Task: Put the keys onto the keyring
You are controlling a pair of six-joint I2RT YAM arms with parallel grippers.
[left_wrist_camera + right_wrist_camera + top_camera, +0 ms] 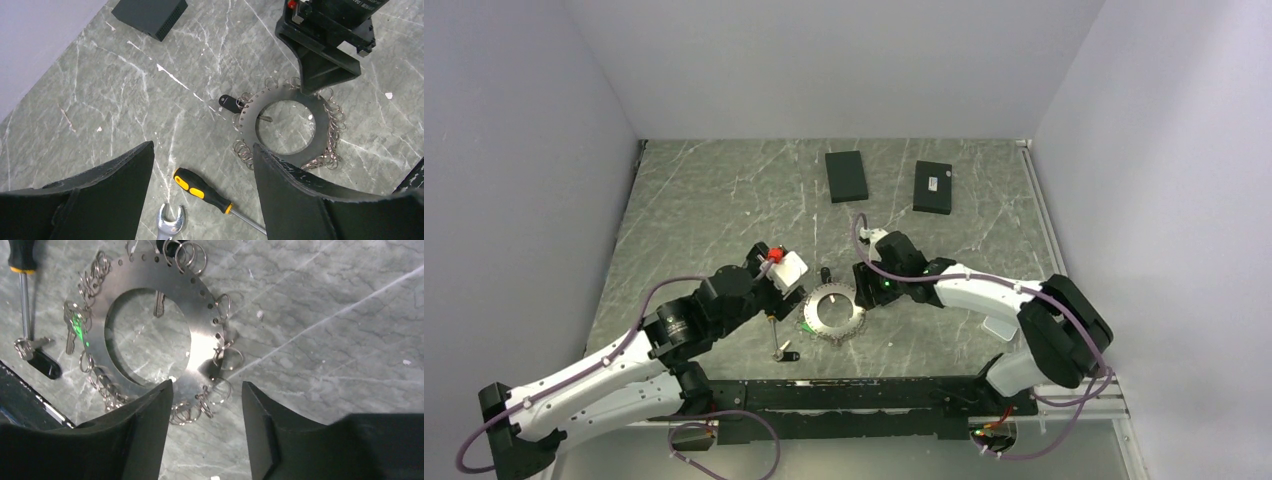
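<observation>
The keyring lies flat on the table between my two grippers, with many small wire rings round its rim. It also shows in the left wrist view and the right wrist view. One key with a black head lies at its far rim, its blade reaching into the hole. Another black-headed key lies apart, near the screwdriver tip. My left gripper is open and empty above the screwdriver. My right gripper is open and empty over the ring's right rim.
A black-and-yellow screwdriver and a silver wrench lie left of the ring. Two black boxes sit at the back. A green glow falls on a silver key by the ring. Walls close in the left, right and far sides.
</observation>
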